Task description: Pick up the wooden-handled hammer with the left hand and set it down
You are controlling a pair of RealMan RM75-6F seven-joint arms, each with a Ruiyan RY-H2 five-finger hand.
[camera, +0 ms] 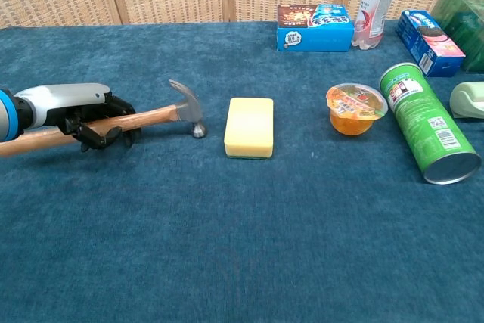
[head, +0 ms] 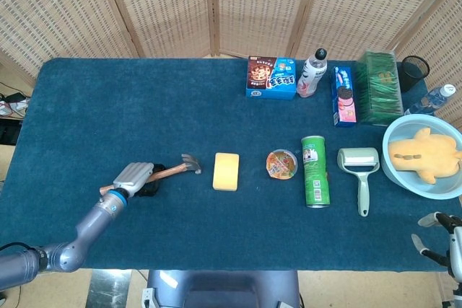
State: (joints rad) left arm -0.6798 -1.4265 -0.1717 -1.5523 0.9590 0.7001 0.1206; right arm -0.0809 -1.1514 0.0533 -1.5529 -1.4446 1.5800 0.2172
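The wooden-handled hammer (head: 175, 169) (camera: 155, 116) is held at mid handle by my left hand (head: 136, 177) (camera: 79, 111), whose dark fingers wrap around the wood. Its steel head (camera: 189, 107) points right, close to the yellow sponge (head: 226, 171) (camera: 249, 126) but apart from it. In the chest view the head looks slightly raised off the blue cloth. My right hand (head: 442, 235) shows only at the lower right corner of the head view, off the table edge, fingers spread and holding nothing.
Right of the sponge stand a jelly cup (head: 281, 164), a lying green can (head: 315, 171) and a lint roller (head: 359, 171). A blue bowl (head: 395, 167) holds a yellow toy. Boxes and a bottle (head: 312, 73) line the back edge.
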